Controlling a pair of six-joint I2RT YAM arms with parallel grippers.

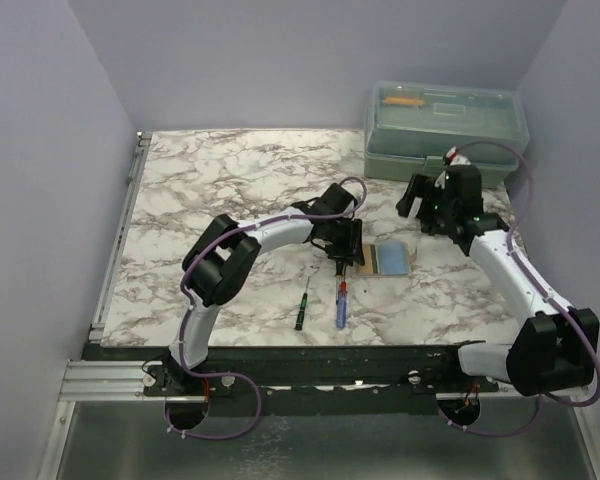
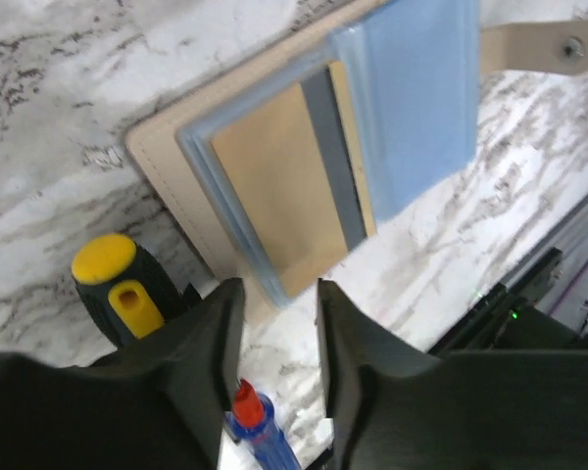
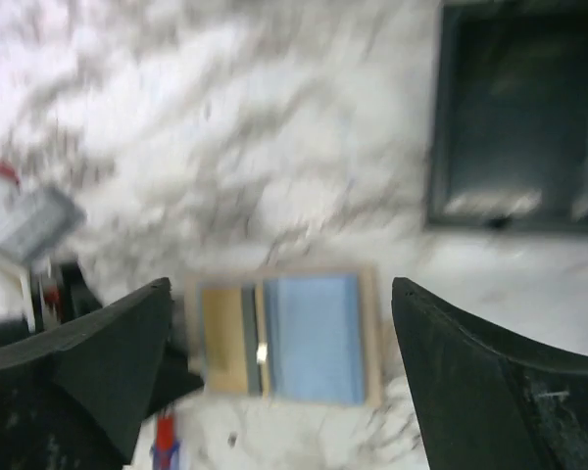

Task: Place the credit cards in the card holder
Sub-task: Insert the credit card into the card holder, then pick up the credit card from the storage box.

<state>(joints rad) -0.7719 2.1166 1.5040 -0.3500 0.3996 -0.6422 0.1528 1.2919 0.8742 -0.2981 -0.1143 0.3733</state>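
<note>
The card holder [image 1: 388, 258] lies open on the marble table, tan with clear sleeves. In the left wrist view a tan credit card with a grey stripe sits in the holder [image 2: 171, 166] beside a bluish sleeve. My left gripper [image 2: 279, 294] is low at the holder's left corner, open by a narrow gap, with nothing between its fingers. My right gripper [image 3: 281, 286] hangs above the holder [image 3: 284, 338], wide open and empty; that view is blurred. From above, the left gripper [image 1: 345, 255] and the right gripper [image 1: 418, 205] flank the holder.
A translucent green toolbox [image 1: 445, 130] stands at the back right. A green-handled screwdriver [image 1: 301, 310] and a blue-and-red one [image 1: 341, 305] lie in front of the holder. A yellow-and-black handle [image 2: 118, 284] sits by my left fingers. The holder's snap strap [image 2: 539, 47] sticks out.
</note>
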